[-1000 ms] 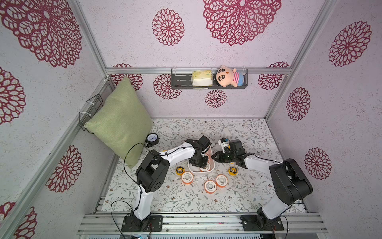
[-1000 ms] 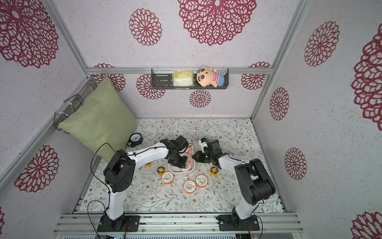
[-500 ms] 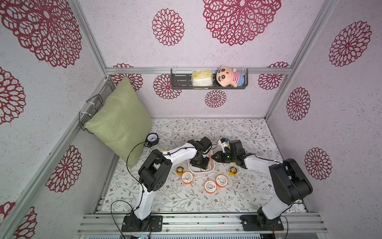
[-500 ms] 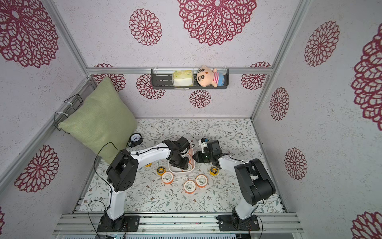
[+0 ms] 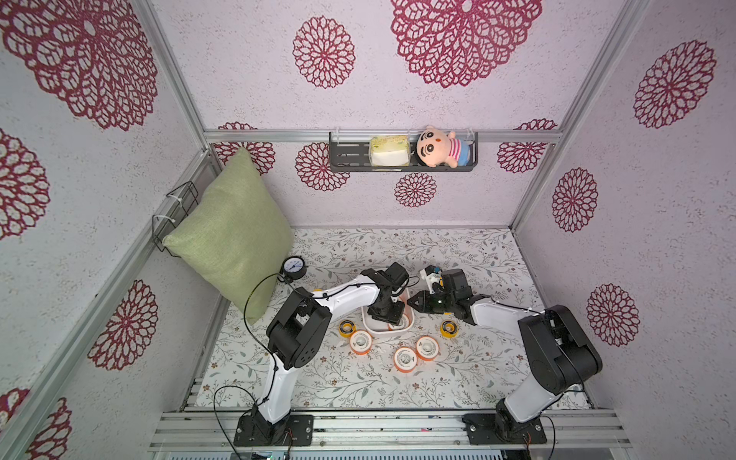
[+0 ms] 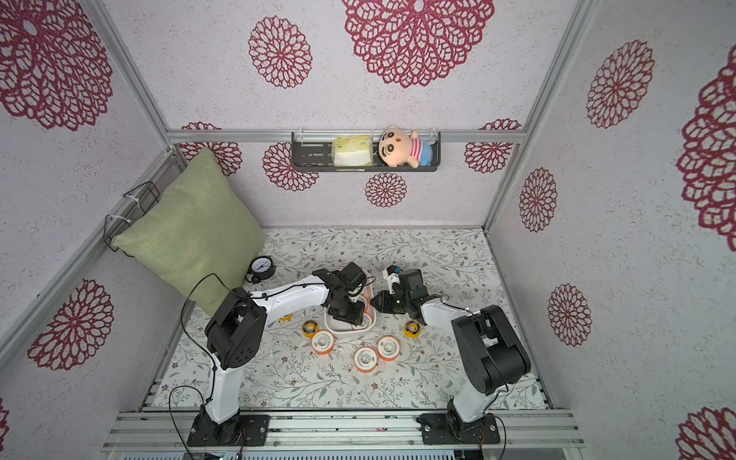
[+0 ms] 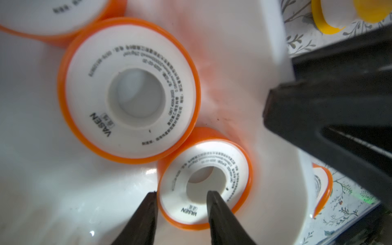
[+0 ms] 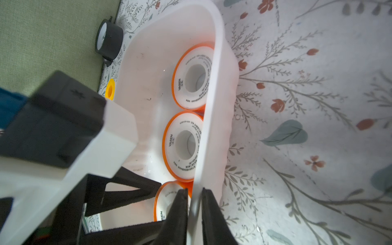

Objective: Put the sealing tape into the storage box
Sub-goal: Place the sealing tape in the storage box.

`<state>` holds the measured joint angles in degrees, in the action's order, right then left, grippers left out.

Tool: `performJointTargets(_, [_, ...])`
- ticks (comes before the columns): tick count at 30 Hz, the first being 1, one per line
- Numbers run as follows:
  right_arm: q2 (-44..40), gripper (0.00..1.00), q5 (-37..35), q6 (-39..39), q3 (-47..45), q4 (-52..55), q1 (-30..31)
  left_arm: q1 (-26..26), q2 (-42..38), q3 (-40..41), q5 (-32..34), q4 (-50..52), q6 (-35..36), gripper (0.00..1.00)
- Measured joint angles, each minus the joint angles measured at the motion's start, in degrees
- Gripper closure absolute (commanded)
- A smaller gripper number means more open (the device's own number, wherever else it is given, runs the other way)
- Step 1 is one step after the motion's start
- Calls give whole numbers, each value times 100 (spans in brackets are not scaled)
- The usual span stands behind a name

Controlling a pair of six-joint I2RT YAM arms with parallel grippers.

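The storage box (image 5: 373, 333) (image 6: 333, 329) is a white tub in mid-table. Three orange sealing tape spools lie inside it (image 8: 193, 77) (image 8: 183, 146) (image 8: 167, 201). My left gripper (image 7: 182, 193) (image 5: 388, 318) reaches into the box, open. It straddles the ring of one spool (image 7: 204, 184), with one finger over the hole and the other just outside the rim. My right gripper (image 8: 195, 189) (image 5: 410, 304) is shut on the box's side wall (image 8: 212, 84). Loose on the table in front are three orange spools (image 5: 361, 341) (image 5: 405, 359) (image 5: 427, 347) and yellow ones (image 5: 347, 327) (image 5: 449, 328).
A black-rimmed gauge (image 5: 294, 266) lies by the green pillow (image 5: 235, 235) at the left. Another yellow spool (image 5: 317, 292) peeks out beside the left arm. A dark shelf (image 5: 350, 157) with a doll hangs on the back wall. A wire rack (image 5: 175, 215) sits on the left wall.
The left arm has shifted only slightly over the box. The right arm and the loose spools have not moved.
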<state>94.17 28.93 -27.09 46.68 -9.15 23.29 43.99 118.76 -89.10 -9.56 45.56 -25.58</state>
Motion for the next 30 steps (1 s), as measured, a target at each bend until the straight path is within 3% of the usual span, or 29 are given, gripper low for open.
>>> performJointTargets(17, [0,82,17,-2,0,9,0,0,-146,125,76,-83,-74,40])
performJointTargets(30, [-127,73,-173,4,0,146,11,-243,-1834,872,623,-238,-192,40])
